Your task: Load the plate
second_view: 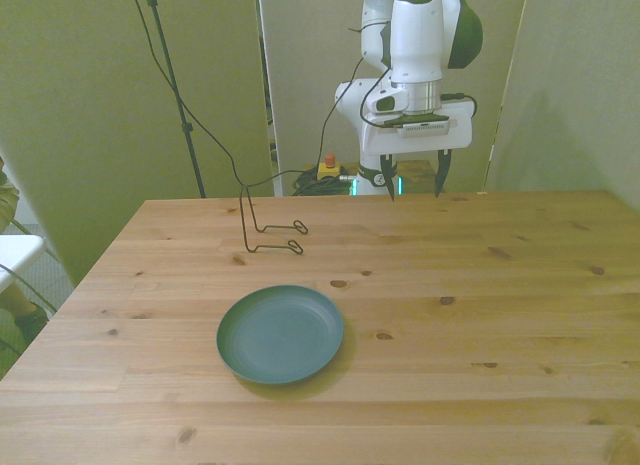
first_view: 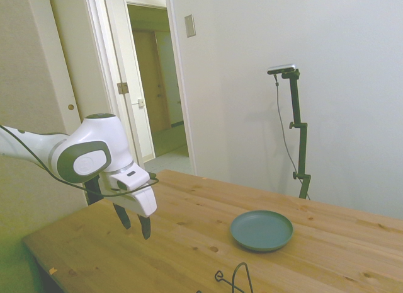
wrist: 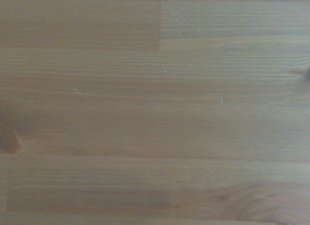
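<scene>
The plate (second_view: 280, 333) (first_view: 261, 230) is a round, dark teal-green dish lying flat and empty on the wooden table (second_view: 480, 285), toward the front view's left of middle. My gripper (second_view: 414, 190) (first_view: 135, 229) hangs open over the table's far edge, well away from the plate, with its fingers pointing down and nothing between them. The wrist view shows only bare wood (wrist: 155, 109).
A thin black wire rack (second_view: 246, 220) (first_view: 242, 264) stands on the table behind the plate, toward the far edge. A black cable hangs behind the table. Behind the table sits a yellow box with a red button (second_view: 327, 168).
</scene>
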### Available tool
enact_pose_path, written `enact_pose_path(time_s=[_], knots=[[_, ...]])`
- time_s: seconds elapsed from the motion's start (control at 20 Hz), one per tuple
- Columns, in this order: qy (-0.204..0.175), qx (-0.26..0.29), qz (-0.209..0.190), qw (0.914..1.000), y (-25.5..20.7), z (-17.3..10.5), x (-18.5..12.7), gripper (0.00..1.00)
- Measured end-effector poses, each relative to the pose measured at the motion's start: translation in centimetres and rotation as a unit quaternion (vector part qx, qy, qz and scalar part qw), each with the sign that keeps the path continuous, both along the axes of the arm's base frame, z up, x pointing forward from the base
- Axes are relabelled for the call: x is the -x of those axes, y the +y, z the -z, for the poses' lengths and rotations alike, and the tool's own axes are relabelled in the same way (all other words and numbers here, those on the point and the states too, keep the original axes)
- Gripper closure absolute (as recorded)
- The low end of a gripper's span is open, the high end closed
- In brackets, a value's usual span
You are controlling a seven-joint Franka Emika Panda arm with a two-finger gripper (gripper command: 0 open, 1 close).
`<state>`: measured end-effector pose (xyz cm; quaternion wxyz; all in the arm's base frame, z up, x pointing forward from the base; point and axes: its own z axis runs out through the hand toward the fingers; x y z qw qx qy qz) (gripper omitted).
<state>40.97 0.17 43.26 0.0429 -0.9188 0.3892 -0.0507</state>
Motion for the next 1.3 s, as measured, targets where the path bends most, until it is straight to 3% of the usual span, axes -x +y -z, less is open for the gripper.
enact_pose_path(time_s=[0.45, 0.9, 1.3], knots=[[-0.006, 0.002, 0.007, 1.0000, -2.4, -1.7, -1.7, 0.00], [-0.008, -0.007, 0.039, 0.9992, -13.5, -4.8, -9.2, 0.00], [0.002, -0.007, 0.066, 0.9978, -20.8, -5.3, -14.5, 0.00]])
